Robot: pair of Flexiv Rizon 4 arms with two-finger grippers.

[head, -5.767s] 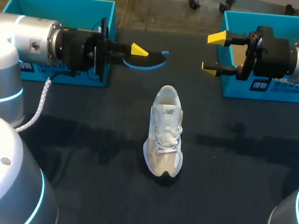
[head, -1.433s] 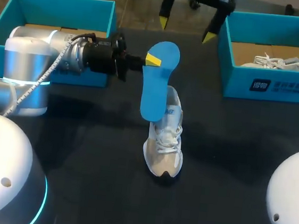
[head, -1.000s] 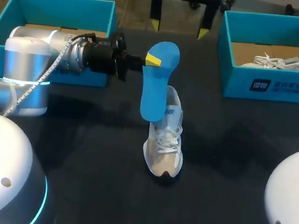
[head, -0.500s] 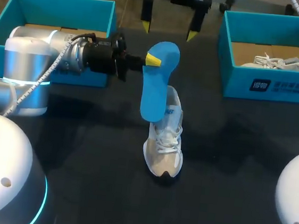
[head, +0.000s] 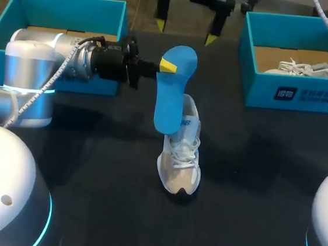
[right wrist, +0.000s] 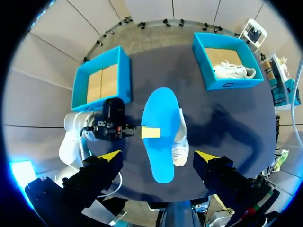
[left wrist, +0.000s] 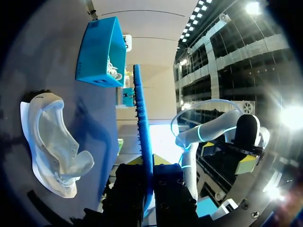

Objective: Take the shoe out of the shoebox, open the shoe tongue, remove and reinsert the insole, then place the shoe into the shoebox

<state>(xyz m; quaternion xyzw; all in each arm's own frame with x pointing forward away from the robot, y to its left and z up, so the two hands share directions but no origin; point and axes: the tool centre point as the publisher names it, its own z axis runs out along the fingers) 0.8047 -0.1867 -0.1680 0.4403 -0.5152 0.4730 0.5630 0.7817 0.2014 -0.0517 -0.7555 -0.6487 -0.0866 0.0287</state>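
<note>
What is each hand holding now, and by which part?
The left hand grips the blue insole near its upper end. The right hand is open and holds nothing.

Insole [head: 170,94] partly hides shoe [head: 181,160] heel; right hand [head: 184,32] cropped.

You've got a matt blue insole [head: 172,88], smooth on its face and studded rough along the underside; the shoe [head: 180,160] is pale woven mesh with cloth laces. Your shoebox [head: 256,85] is matt teal card, raw brown card inside. The table [head: 250,197] looks dull and dark, the left arm [head: 39,57] glossy silver
</note>
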